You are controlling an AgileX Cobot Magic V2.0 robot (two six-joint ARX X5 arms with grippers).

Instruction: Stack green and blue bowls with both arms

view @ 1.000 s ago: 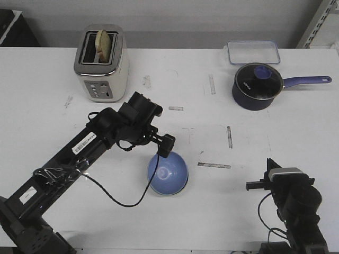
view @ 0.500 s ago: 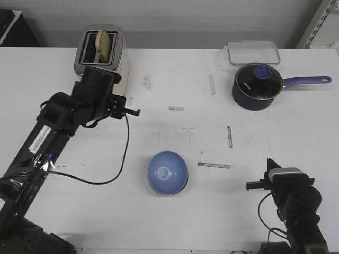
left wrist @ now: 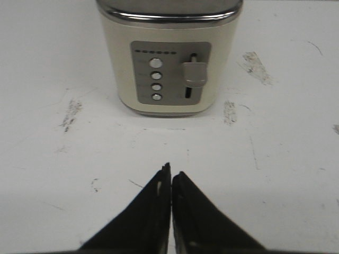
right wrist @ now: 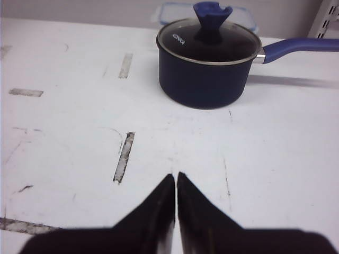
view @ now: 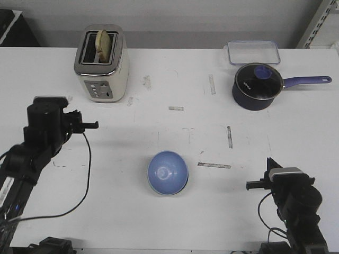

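The light blue bowl sits upright on the white table, front of centre. A thin pale green edge shows under its right rim; the rest of the green bowl is hidden. My left gripper is shut and empty, far left of the bowl, pointing toward the toaster; the left wrist view shows its tips together over bare table. My right gripper is shut and empty at the front right, apart from the bowl; its tips are closed in the right wrist view.
A cream toaster with a slice of bread stands at the back left, and its lower front shows at the top of the left wrist view. A dark blue lidded saucepan and a clear container stand at the back right. The saucepan lies ahead of the right gripper.
My left arm has drawn back from the blue bowl and swung far to the left, with its gripper empty. The bowl stays in place. The right arm has not moved.
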